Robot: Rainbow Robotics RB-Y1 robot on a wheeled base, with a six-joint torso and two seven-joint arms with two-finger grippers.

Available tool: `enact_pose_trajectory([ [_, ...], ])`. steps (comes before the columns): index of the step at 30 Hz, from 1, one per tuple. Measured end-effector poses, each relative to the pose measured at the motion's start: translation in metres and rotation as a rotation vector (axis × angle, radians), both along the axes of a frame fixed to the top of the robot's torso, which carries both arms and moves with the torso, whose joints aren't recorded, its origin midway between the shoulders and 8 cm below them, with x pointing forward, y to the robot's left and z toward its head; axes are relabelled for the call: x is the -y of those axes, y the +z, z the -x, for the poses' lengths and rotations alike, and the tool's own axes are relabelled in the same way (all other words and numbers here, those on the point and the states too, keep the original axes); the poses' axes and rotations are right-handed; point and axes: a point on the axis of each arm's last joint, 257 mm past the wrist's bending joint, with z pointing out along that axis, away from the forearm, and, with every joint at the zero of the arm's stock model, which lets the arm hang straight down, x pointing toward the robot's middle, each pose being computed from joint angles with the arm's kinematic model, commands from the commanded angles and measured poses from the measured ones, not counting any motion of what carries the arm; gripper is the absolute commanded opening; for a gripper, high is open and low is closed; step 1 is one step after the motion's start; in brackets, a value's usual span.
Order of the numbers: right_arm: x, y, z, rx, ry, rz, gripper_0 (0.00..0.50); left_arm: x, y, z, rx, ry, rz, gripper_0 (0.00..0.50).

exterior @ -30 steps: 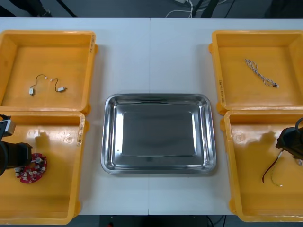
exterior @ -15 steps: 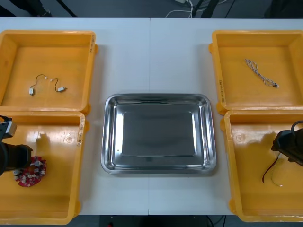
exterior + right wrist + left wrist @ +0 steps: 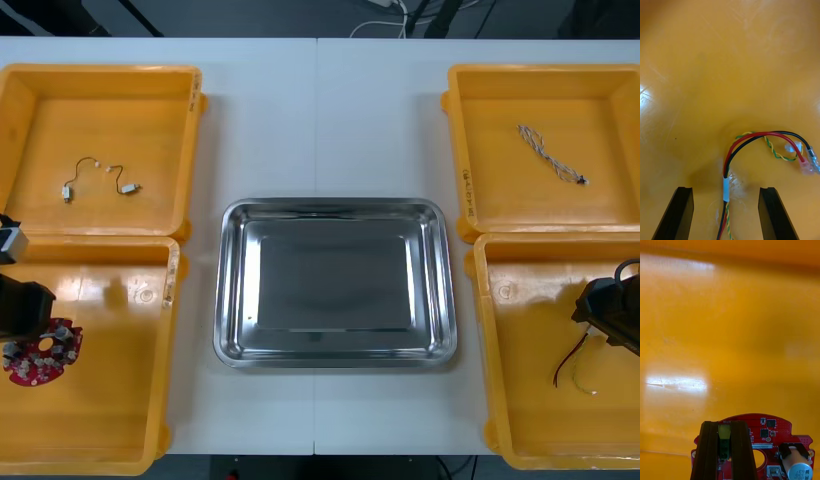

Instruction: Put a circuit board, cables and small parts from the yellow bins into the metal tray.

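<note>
- nearest on the left: the left claw point(image 3: 725, 425) is closed on the round red circuit board point(image 3: 38, 352). its two black fingers pinch tight, with a small yellowish piece of the board between them. the board is over the floor of the near left bin point(image 3: 172, 285), close to that bin's outer side.
- nearest on the right: the right claw point(image 3: 725, 191) is open, low over the near right bin point(image 3: 484, 350). its fingers stand either side of the red and yellow cable point(image 3: 760, 135) without gripping it. the cable lies on the bin floor.
- middle: the metal tray point(image 3: 335, 290) sits on the white bench point(image 3: 320, 120) between the bins, bare and shiny inside.
- far left: the far left bin point(image 3: 100, 72) holds two thin dark cables point(image 3: 118, 172).
- far right: the far right bin point(image 3: 540, 72) holds a twisted pale cable point(image 3: 548, 153).
- progress, as a judgement: this is early in the task. nothing has reached the tray. the board is gripped but not yet carried across, the red and yellow cable is lined up for a grasp, and the far cables lie well away from the claws.
- hard to make out: whether the board is lifted or resting on the bin floor. both arms are cut off at the sides of the overhead view. the cable's near end runs out of the wrist view between the fingers. the bits at the ends of the thin dark cables are too small to name.
</note>
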Motion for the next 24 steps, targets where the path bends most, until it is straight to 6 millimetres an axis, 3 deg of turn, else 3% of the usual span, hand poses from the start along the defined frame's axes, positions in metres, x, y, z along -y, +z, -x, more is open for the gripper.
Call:
enact_pose_trajectory([
  [15, -0.001, -0.01, -0.001, -0.002, -0.021, -0.029, 0.5, 0.061, 0.071, -0.04, 0.049, -0.181, 0.018, 0.0],
  [16, -0.001, -0.01, -0.001, -0.001, -0.021, -0.03, 0.345, 0.067, 0.073, -0.042, 0.048, -0.201, 0.011, 0.0],
  [17, -0.001, -0.01, -0.001, -0.001, -0.021, -0.03, 0.222, 0.073, 0.074, -0.044, 0.047, -0.221, 0.004, 0.0],
  [21, -0.003, -0.01, -0.002, 0.001, -0.02, -0.034, 0.146, 0.094, 0.078, -0.05, 0.04, -0.293, -0.024, 0.0],
  [22, -0.003, -0.011, -0.002, 0.001, -0.02, -0.035, 0.1, 0.099, 0.079, -0.051, 0.039, -0.309, -0.029, 0.0],
  [23, -0.004, -0.011, -0.002, 0.001, -0.02, -0.037, 0.019, 0.104, 0.08, -0.052, 0.038, -0.325, -0.033, 0.0],
  [24, -0.004, -0.011, -0.002, 0.001, -0.019, -0.037, 0.0, 0.109, 0.081, -0.053, 0.038, -0.341, -0.035, 0.0],
])
